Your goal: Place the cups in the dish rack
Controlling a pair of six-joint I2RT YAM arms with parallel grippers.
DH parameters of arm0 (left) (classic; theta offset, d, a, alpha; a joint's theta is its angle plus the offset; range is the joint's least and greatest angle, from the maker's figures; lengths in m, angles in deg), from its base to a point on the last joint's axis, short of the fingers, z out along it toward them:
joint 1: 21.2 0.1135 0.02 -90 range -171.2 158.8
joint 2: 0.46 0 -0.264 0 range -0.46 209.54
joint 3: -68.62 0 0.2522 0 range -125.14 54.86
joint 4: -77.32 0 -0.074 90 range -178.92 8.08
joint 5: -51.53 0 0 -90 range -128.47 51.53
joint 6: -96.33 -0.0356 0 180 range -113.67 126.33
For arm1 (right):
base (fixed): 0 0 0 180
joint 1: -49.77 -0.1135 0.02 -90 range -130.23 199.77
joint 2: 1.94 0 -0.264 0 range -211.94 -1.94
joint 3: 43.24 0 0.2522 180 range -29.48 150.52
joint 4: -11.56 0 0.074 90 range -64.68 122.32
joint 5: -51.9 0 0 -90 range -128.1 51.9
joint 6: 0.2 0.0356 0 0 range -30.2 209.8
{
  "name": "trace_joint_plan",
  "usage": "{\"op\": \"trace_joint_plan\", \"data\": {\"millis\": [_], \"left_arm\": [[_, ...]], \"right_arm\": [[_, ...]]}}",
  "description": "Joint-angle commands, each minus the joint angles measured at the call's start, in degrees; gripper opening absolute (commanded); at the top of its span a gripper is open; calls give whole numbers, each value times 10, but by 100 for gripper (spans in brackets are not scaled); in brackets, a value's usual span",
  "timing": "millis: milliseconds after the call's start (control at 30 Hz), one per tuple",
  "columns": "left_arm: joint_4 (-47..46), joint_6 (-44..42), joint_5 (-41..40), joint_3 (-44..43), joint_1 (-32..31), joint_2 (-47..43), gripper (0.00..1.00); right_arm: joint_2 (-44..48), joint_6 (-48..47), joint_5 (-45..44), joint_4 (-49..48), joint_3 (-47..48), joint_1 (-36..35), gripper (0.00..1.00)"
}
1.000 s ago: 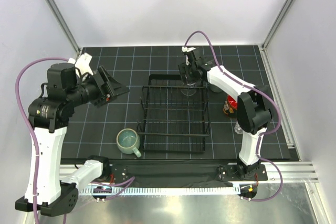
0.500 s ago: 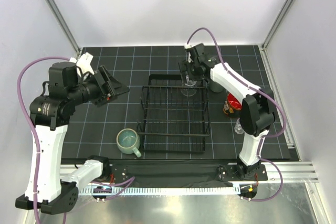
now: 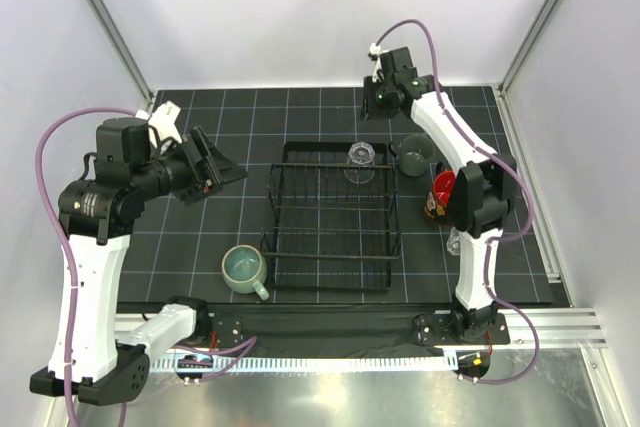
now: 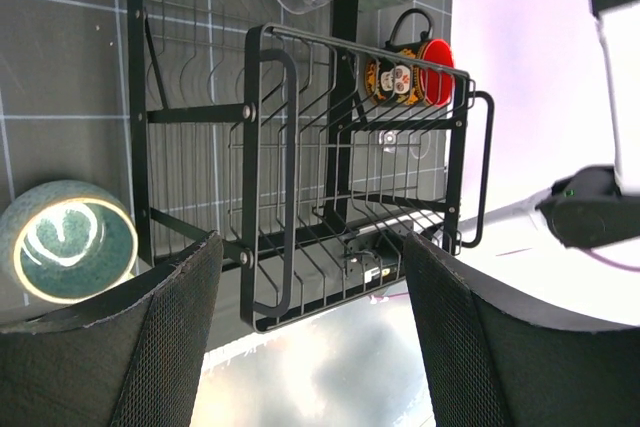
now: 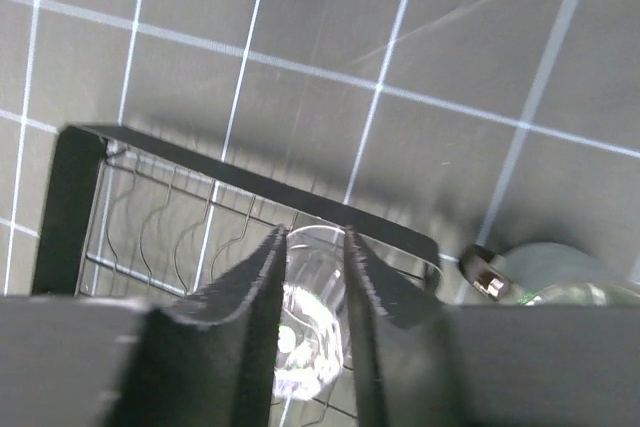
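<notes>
White walls close round a black desk (image 3: 180, 232) ruled with a pale grid, and the dish rack (image 3: 333, 259) sits at its middle, between the two arms. One small clear glass (image 3: 360, 154) stands inside the rack against its far rim, nearer the arm bases than the right gripper (image 3: 372, 107), which hangs beyond that rim and well apart from the glass. This gripper is closing: its fingers (image 5: 250, 292) are parted by only a narrow slit, through which the wrist view shows the glass below, and they hold nothing. To this gripper's right and lower down, the dark grey-green mug (image 3: 412, 154) rests on the desk just outside the rack's far right corner. Further towards the arm bases on the same side stands the dark cup with red inside and skull-and-orange print (image 3: 440, 194), near the rack's right wall, and past it a second clear glass (image 3: 455, 242) shows beside the right arm, partly hidden by it. The left gripper (image 3: 222, 165) is held high to the left of the rack with its fingers spread wide and empty, pointed at the rack. Below it and nearer the bases, the speckled pale-green mug (image 3: 243, 269) sits mouth up on the desk, just beside the rack's near left corner
</notes>
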Motion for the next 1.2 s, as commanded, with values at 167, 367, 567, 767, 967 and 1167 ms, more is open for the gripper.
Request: {"op": "trace_joint_plan", "data": {"millis": [167, 367, 567, 767, 967, 1167], "left_arm": [[21, -16, -1, -16, 0, -13, 72], [18, -14, 0, -10, -1, -11, 72], [10, -11, 6, -5, 0, -8, 72], [6, -13, 16, 1, 0, -6, 72], [1, -13, 21, 6, -1, -6, 72], [-12, -6, 27, 21, 0, -9, 72]], "right_arm": [[-59, -7, 183, -32, 39, 43, 18], [-93, -12, 247, -5, 54, 52, 9], [-79, -13, 292, -33, -21, 52, 8], [-66, -9, 315, -53, -84, 53, 8], [-38, -8, 337, -63, -142, 52, 7], [-2, -11, 348, -71, -211, 48, 7]]}}
